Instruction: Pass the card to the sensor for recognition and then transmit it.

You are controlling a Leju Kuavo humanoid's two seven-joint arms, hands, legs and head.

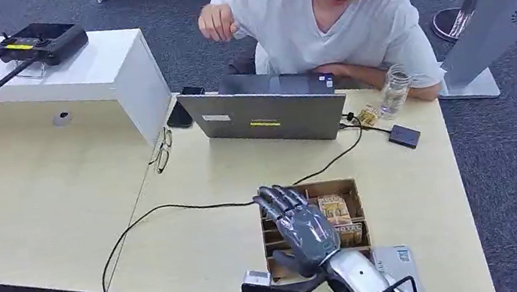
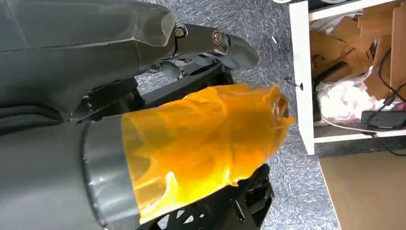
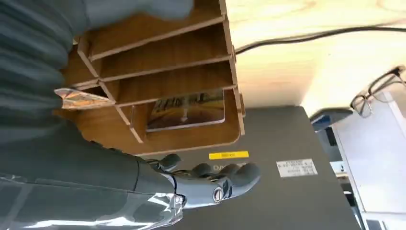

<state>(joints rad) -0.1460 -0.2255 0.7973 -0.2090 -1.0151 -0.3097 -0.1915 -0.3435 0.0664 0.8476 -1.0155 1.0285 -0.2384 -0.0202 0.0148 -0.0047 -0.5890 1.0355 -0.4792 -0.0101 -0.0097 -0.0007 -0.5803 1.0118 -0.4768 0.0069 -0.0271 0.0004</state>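
One yellow label (image 1: 265, 123) sits on the grey laptop lid (image 1: 266, 117), its writing too small to read. Right hand (image 1: 299, 225) hovers over the wooden slotted box (image 1: 349, 186), fingers stretched out, holding nothing; cards (image 1: 334, 209) stand in the box's slots. Left hand (image 2: 206, 52) hangs over carpet; I cannot tell its grip.

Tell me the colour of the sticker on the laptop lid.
Yellow; the sticker on the grey laptop lid shows best in the right wrist view.
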